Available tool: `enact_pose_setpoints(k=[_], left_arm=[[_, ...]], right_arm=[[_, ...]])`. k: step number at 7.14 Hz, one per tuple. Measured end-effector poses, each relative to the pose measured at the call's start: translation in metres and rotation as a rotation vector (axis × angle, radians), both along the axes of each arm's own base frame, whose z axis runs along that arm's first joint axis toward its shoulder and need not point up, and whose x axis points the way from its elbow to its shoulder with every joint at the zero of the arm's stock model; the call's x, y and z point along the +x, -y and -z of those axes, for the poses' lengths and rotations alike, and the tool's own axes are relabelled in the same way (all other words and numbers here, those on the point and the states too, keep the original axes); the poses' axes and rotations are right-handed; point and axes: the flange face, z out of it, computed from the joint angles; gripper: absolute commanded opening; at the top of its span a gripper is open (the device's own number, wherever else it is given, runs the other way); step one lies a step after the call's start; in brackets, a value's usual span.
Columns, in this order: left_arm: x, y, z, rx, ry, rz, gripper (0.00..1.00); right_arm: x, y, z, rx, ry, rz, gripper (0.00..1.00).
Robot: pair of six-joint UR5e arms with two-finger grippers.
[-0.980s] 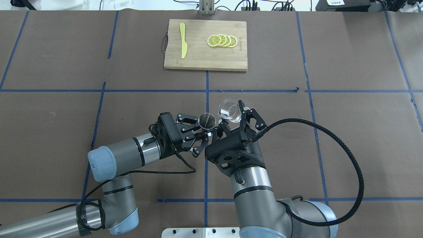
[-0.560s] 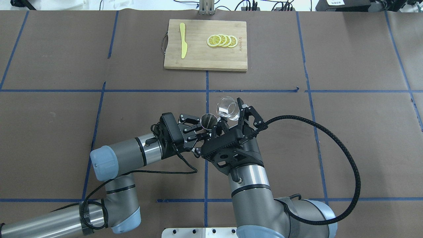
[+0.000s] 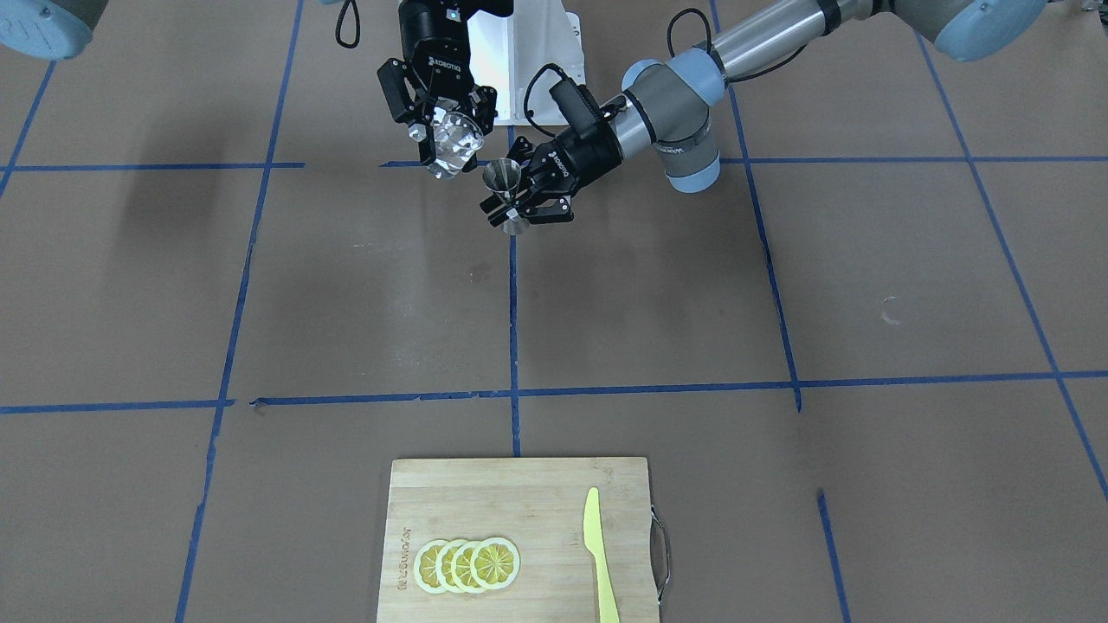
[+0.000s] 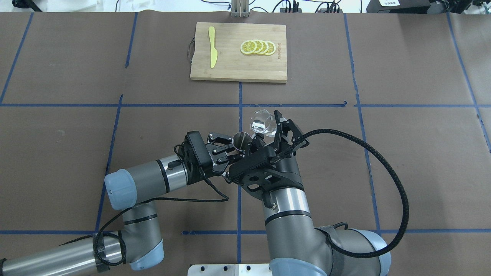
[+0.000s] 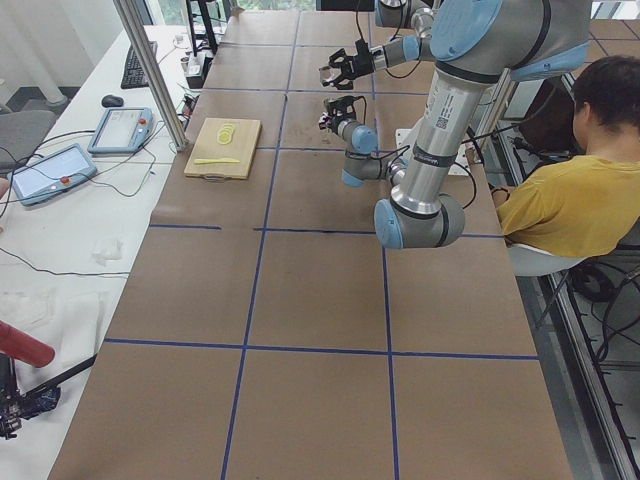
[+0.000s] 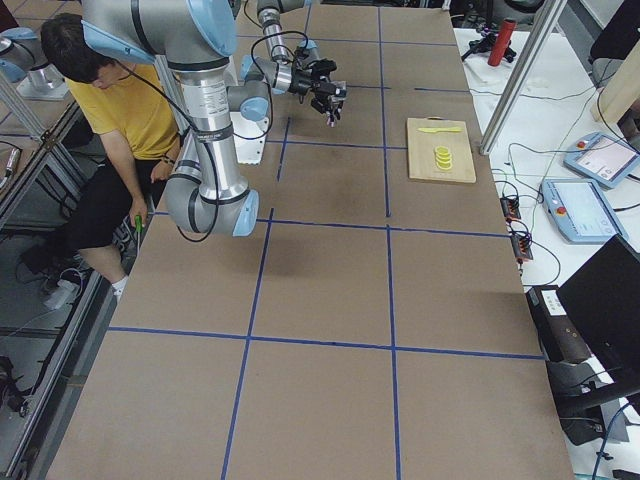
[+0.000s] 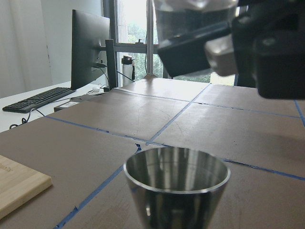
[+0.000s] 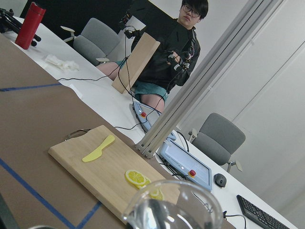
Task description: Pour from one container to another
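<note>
My right gripper [image 4: 273, 128] is shut on the small clear glass cup [image 4: 262, 123], which is tilted with its rim toward the jigger. The cup [image 3: 454, 138] hangs just above and beside the steel jigger [image 3: 504, 186]. My left gripper [image 4: 232, 148] is shut on the jigger [image 4: 241, 140] at its waist and holds it upright above the table. In the left wrist view the jigger's open mouth [image 7: 176, 179] looks empty, with the cup [image 7: 190, 12] overhead. The cup's rim [image 8: 174, 210] fills the bottom of the right wrist view. I see no stream of liquid.
A wooden cutting board [image 4: 238, 71] lies at the far side with lemon slices [image 4: 257, 47] and a yellow knife [image 4: 212, 51]. A seated person [image 5: 580, 190] is behind the robot, and another person [image 8: 176, 47] sits beyond the table. Blue tape lines cross the brown tabletop.
The right gripper has barely moved the cup. The left arm shifted slightly, with the jigger still upright.
</note>
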Motion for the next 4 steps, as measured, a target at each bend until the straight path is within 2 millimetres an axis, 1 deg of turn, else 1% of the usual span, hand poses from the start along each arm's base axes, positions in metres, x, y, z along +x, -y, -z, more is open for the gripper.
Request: enact_pose_setpoints(k=[4], left_arm=[[-0.0007, 0.0003, 0.0002, 0.001, -0.003, 0.001, 0.0]], right_arm=[[-0.0016, 0.0006, -0.0008, 0.005, -0.075, 0.005, 0.0]])
